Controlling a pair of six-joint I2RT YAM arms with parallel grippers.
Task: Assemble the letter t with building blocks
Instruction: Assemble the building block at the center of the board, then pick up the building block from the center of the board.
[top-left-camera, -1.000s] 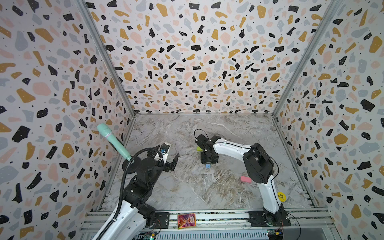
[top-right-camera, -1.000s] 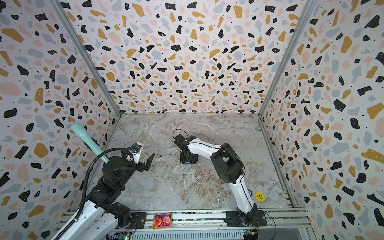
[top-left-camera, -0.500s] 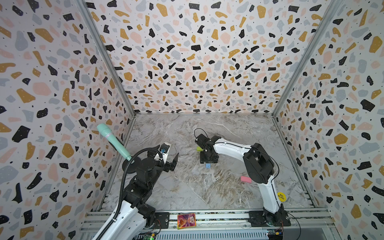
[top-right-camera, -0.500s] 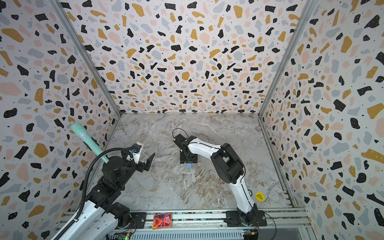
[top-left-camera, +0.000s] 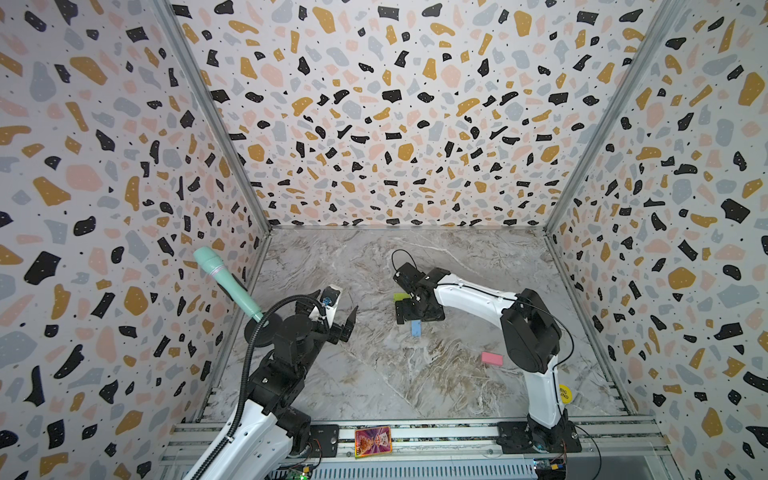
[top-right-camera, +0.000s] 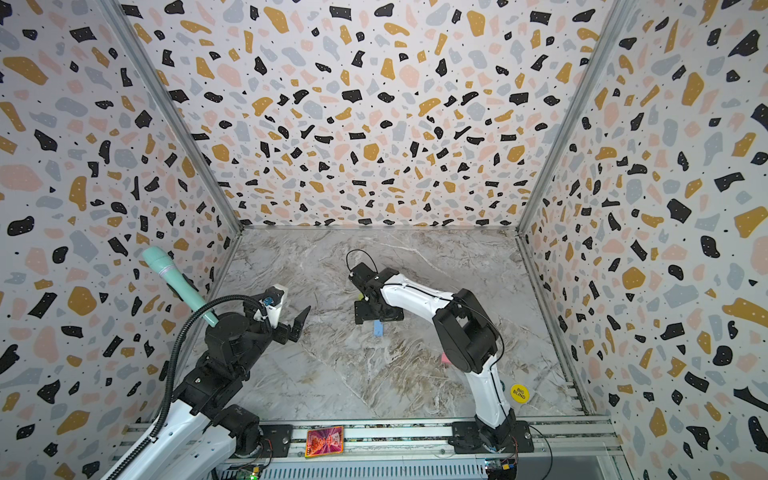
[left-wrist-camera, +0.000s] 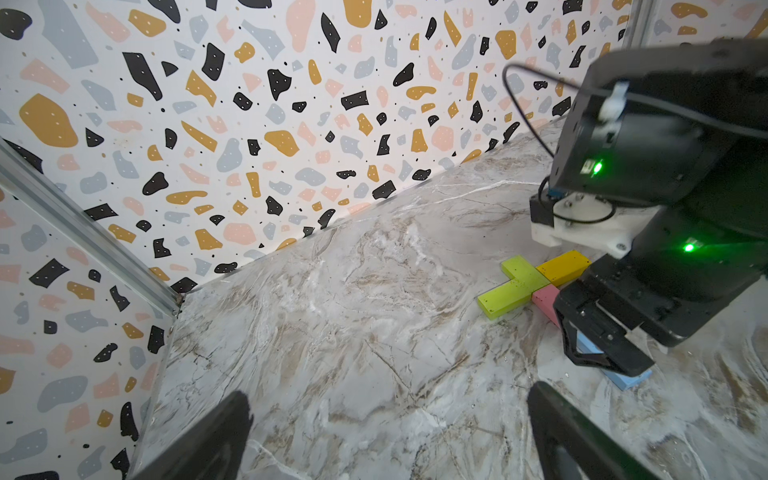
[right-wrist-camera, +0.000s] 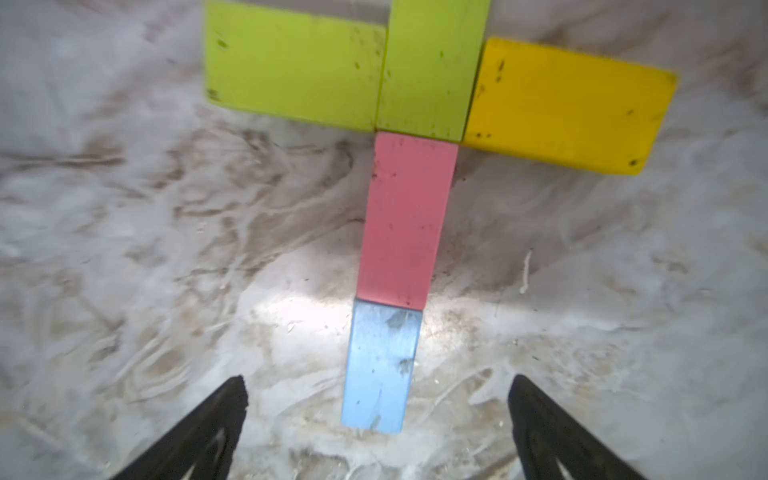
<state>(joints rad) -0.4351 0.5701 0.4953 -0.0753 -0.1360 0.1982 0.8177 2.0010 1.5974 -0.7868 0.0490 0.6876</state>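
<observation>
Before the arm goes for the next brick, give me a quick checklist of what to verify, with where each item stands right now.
1. Right gripper open, fingers clear of the blue brick: ok.
2. Blue brick butts end to end against the stem's pink brick: ok.
3. The crossbar's green brick and yellow brick touch the stem's green brick: ok, yellow slightly skewed.
4. Foot in place: not ok; the loose pink brick lies apart, near the right arm.
5. Left gripper open, away from the letter: ok.

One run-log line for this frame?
t figure: crossbar and stem laid | right gripper: open, astride light blue rectangular brick, untouched | left gripper: open, empty | pending: loose pink rectangular brick
</observation>
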